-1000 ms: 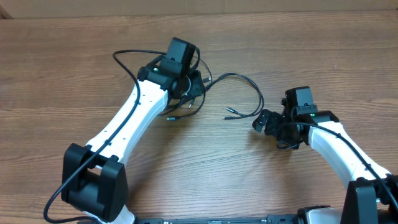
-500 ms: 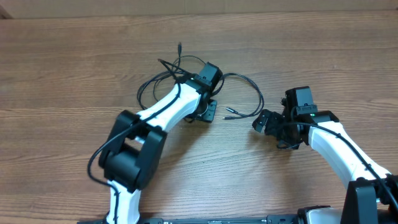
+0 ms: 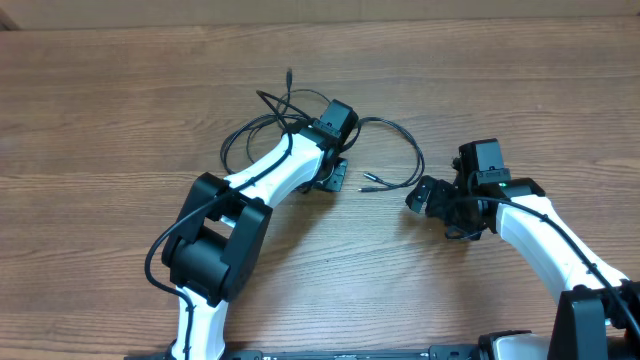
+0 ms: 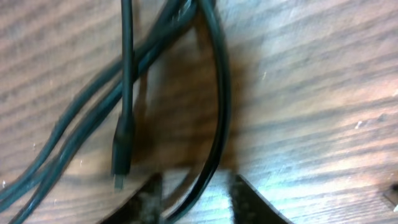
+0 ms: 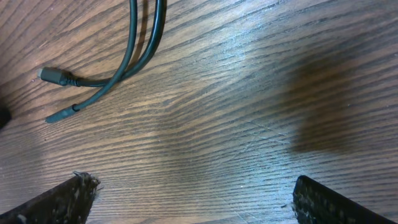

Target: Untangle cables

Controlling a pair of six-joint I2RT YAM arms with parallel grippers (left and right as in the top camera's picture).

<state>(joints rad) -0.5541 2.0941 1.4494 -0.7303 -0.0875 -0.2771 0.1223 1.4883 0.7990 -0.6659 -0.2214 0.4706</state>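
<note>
right pincer [image 3: 424, 196] hung low over the table [image 3: 100, 120] on the near right, its two fingers spread wide with only bare wood grain between them. just beyond its fingertips, in the right wrist view, two strands of the cables [image 5: 134, 25] curved side by side across the wood and ended in two small plugs [image 5: 55, 76] lying flat, one a little ahead of the other, both apart from the fingers. a little farther out and to the left, the left pincer [image 3: 334, 177] pointed down at the table at the edge of the tangle. its fingers [image 4: 146, 200] stood apart, and one black strand ran down between them with a gap showing on either side, so it was not clamped. beside that strand a loose end [image 4: 122, 146] lay on the wood, a dark plug body with a short silvery tip, and two more strands ran pressed together on a slant to the left of it. from above, the cables spread behind and around the left arm [image 3: 270, 175]. one long arc swept right from the left pincer and curled back to the plugs lying between the two pincers. several loops overlapped on the far left side of the wrist, and farthest off a single cable tip [image 3: 288, 74] pointed toward the far edge of the table.
</note>
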